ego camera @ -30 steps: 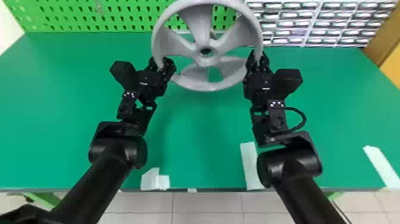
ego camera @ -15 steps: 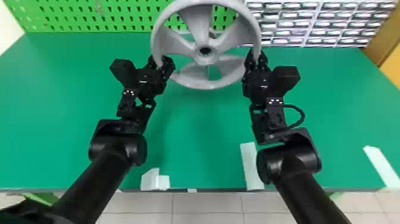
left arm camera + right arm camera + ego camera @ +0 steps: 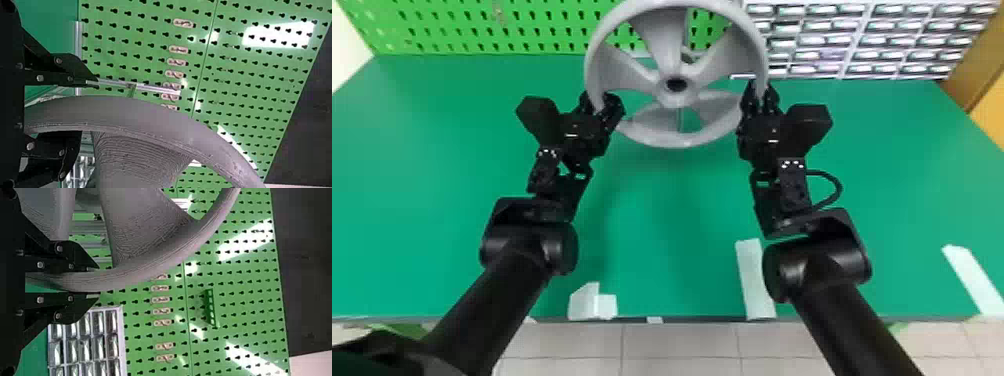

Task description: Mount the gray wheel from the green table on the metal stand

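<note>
The gray wheel is held upright above the green table, its hub facing the head camera. At its left rim is my left gripper; at its right rim, my right gripper. In the left wrist view the rim passes between the fingers of the left gripper, one spread wider, with a thin gap beside the other. The right gripper is shut on the rim in its wrist view. Behind the wheel, a metal bar of the stand is partly hidden.
A green pegboard stands along the table's back edge, with a rack of small drawers to its right. White pieces lie on the table near its front edge, and another strip lies at the far right.
The wheel and both grippers have shifted slightly away from the head camera and a little to the left. Both grippers have stayed at the rim.
</note>
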{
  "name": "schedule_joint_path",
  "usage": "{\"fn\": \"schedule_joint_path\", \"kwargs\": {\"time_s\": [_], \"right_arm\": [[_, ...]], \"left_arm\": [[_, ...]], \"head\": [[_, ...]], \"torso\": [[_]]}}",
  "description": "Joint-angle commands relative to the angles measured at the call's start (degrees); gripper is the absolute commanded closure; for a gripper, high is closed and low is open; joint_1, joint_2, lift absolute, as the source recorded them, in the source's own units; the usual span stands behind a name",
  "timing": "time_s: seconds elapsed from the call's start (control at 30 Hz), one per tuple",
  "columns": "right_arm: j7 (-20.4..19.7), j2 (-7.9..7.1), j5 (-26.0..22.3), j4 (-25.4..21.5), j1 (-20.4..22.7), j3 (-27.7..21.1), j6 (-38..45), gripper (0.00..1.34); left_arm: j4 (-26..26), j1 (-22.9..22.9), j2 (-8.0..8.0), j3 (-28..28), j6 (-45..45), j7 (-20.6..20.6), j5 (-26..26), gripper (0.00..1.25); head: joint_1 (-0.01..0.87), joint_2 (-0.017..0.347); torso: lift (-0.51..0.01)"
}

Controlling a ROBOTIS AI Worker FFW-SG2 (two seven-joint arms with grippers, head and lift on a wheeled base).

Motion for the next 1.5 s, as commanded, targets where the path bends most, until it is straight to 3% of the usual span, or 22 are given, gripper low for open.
{"fn": "schedule_joint_path", "kwargs": {"time_s": [0.0,1.47], "right_arm": [[-0.01,0.0,-0.1,0.09,-0.17,-0.1,0.51,1.1],[0.08,-0.44,-1.15,-0.88,-1.23,-0.01,7.81,1.1]], "left_arm": [[0.73,-0.39,-0.24,0.01,0.0,0.5,0.05,0.97],[3.54,-2.41,-1.11,1.76,3.08,1.65,-1.44,0.97]], "head": [[0.868,0.052],[0.868,0.052]], "torso": [[-0.093],[-0.093]]}}
